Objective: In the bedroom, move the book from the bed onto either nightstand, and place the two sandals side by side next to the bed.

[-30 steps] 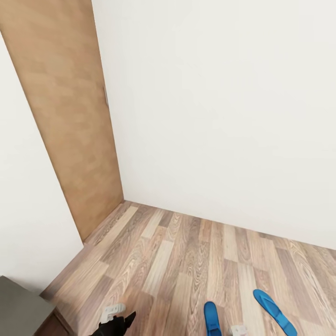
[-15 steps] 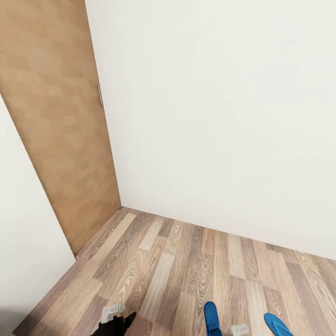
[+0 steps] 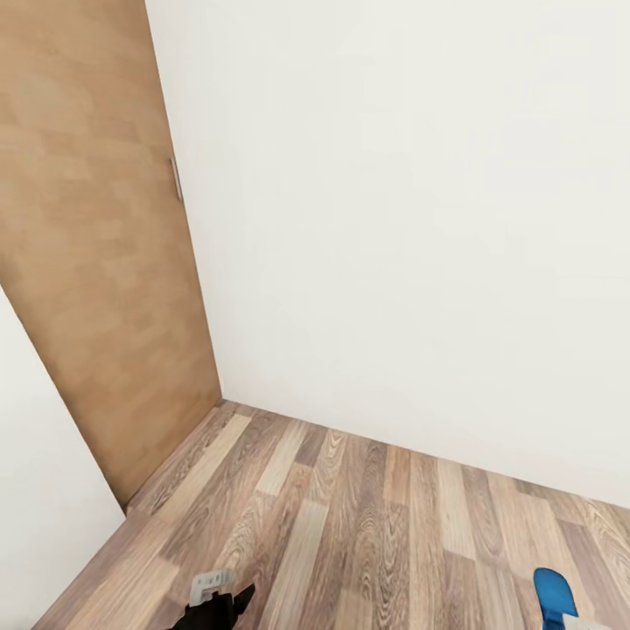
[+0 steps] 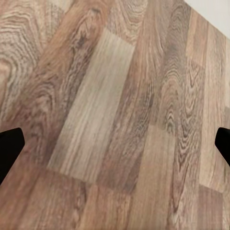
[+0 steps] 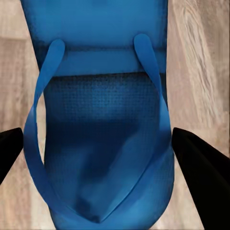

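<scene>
The blue sandal (image 3: pixel 554 597) and left end effector (image 3: pixel 214 598) are cut off by the frame's edge.

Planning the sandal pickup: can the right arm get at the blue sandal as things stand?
It already has: the sandal is held between the right claw fingers, jaws closed on its straps, only bare floor around it.

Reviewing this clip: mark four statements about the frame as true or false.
1. A blue sandal sits between the fingers of the right end effector. True.
2. The left end effector holds a book. False: its fingers are apart, with bare floor between them.
3. A wooden door stands at the left of the head view. True.
4. The floor is grey carpet. False: it is wood plank.
</scene>
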